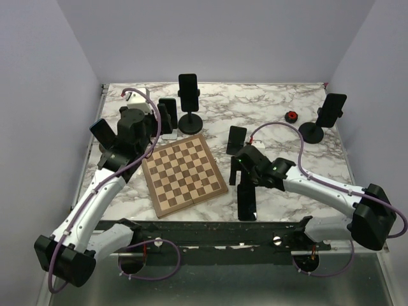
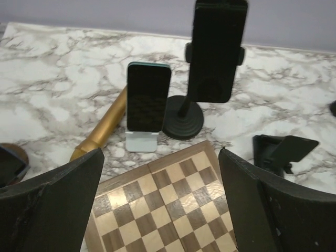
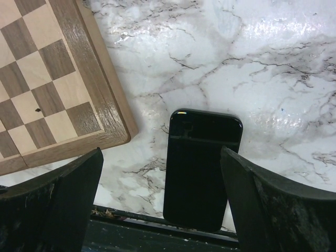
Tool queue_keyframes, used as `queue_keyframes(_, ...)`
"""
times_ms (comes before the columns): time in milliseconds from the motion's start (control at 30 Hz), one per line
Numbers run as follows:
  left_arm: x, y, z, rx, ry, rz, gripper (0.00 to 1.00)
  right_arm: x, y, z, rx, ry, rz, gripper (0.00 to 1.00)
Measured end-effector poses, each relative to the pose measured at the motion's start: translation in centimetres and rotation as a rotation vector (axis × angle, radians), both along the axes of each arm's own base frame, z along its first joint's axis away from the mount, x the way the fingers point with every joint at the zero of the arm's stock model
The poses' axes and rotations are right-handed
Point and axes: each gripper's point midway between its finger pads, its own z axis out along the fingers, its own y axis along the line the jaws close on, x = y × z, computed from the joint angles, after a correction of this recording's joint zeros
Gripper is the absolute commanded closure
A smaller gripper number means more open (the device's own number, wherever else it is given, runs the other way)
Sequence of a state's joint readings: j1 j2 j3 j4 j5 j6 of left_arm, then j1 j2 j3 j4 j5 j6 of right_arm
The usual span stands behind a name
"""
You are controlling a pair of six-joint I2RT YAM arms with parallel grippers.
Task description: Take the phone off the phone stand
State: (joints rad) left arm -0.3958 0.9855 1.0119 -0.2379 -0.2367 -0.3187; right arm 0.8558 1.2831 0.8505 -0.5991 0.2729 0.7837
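Marble-look table [image 1: 268, 102] w/ lavender walls round it; wooden chessboard [image 1: 185, 175] in the middle. R gripper [image 3: 161, 155] hangs over the near edge, jaws wide, nothing btwn them. Directly below lies a black phone [image 3: 202, 168], flat on the marble and off any stand, just beside the chessboard's corner but not touching it. L gripper [image 2: 161, 157] is also spread wide and empty, above the board's far edge, facing 2 upright phones: a teal-edged phone [image 2: 148, 97] leaning in a small white stand [image 2: 142, 140], and just R of it a tall black phone [image 2: 216, 50] clamped on a round-base stand [image 2: 184, 118]. Gold cylinder [image 2: 102, 128] lies at an angle on the table just L of the white stand. Far R in top view, 1 more clamped phone [image 1: 333, 108] stands on its own round base, w/ a small red-and-black item [image 1: 291, 116] near it.
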Motion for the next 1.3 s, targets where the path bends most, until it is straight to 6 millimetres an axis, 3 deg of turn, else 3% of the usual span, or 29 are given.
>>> queue_keyframes(167, 1.2, 2.8, -3.1, 0.084, 0.102, 0.157, 0.01, 0.2, 0.2, 0.6, 0.015, -0.024, 0.018, 0.00)
queue_keyframes(267, 1.2, 5.2, -4.6, 0.134, 0.153, 0.277, 0.01, 0.1, 0.2, 2.4, 0.060, -0.066, 0.029, 0.00)
queue_keyframes(367, 1.0, 8.1, -5.9, 0.135, 0.215, 0.409, 0.01, 0.0, 0.0, 5.5, 0.137, -0.147, 0.041, 0.00)
queue_keyframes(467, 0.7, 12.6, -7.5, 0.084, 0.280, 0.587, 0.01, -0.3, -0.4, 8.0, 0.197, -0.211, 0.050, 0.00)
queue_keyframes(633, 0.2, 18.1, -9.1, 0.066, 0.353, 0.799, 0.01, -1.1, -0.4, 9.7, 0.254, -0.244, 0.087, 0.00)
queue_keyframes(867, 1.7, 20.6, -9.6, 0.085, 0.429, 0.941, 0.01, -1.6, -0.2, 10.1, 0.266, -0.248, 0.135, 0.00)
queue_keyframes(1167, 4.9, 23.2, -12.0, 0.094, 0.519, 1.002, 0.01, -2.1, -1.0, 11.4, 0.275, -0.296, 0.159, 0.00)
queue_keyframes(1300, 5.3, 24.0, -13.2, 0.111, 0.554, 1.007, 0.01, -2.2, -1.1, 12.0, 0.293, -0.314, 0.159, 0.00)
